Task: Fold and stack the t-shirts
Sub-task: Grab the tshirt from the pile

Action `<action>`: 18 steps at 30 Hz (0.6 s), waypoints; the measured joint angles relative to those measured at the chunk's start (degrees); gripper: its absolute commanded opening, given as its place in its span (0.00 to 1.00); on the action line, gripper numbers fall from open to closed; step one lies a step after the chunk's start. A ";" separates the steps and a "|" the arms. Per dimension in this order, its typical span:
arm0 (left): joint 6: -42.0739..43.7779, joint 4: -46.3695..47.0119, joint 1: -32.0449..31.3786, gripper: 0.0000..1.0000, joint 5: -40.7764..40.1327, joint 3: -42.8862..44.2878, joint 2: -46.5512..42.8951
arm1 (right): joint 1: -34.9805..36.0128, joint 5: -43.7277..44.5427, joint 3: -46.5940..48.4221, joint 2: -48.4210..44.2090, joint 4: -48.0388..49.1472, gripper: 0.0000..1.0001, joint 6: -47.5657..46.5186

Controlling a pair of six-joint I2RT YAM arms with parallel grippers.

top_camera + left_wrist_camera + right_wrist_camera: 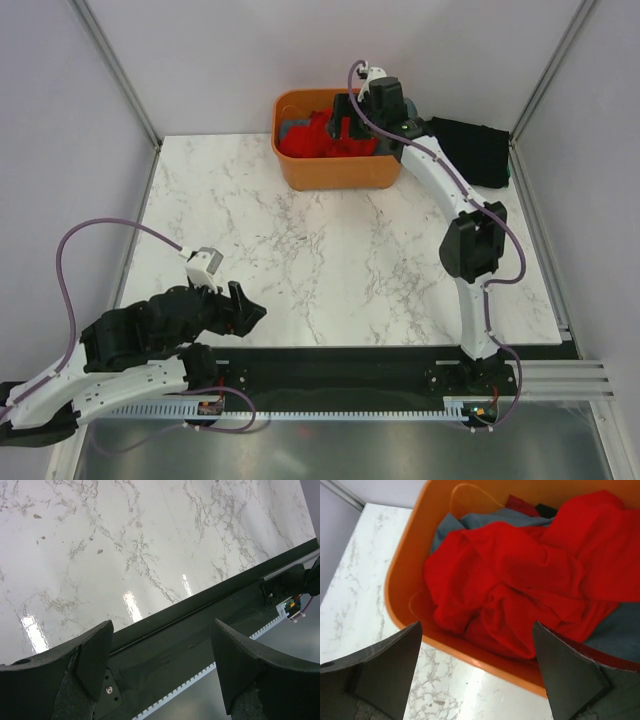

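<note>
An orange bin [335,172] stands at the table's far middle, holding a crumpled red t-shirt [322,138] on top of a grey one [291,130]. In the right wrist view the red shirt [520,580] fills the bin [407,580], with grey cloth [485,517] behind it. My right gripper [352,118] hovers over the bin's right side, open and empty [476,667]. A folded black t-shirt [475,148] lies at the far right. My left gripper [243,309] is open and empty over the table's near left edge [160,667].
The marble table top [330,260] lies between the arms. A black strip and a white toothed rail [330,405] run along the near edge. Purple cables [75,250] loop beside the left arm. Grey walls close in the left, right and far sides.
</note>
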 measured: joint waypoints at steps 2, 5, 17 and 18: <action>-0.24 -0.31 0.00 0.85 -0.39 0.00 -0.48 | 0.24 0.42 2.43 3.69 -0.68 0.98 -0.46; -0.50 -0.72 0.04 0.85 -1.11 0.00 -1.62 | 0.57 1.44 5.79 8.28 -0.61 0.98 -1.75; -0.68 -0.94 1.68 0.85 -1.16 0.00 -1.86 | 0.87 11.26 11.30 16.02 2.82 0.08 -6.36; -0.70 -0.94 1.84 0.85 -1.16 0.00 -1.86 | 0.87 11.69 11.30 16.02 3.32 0.00 -6.56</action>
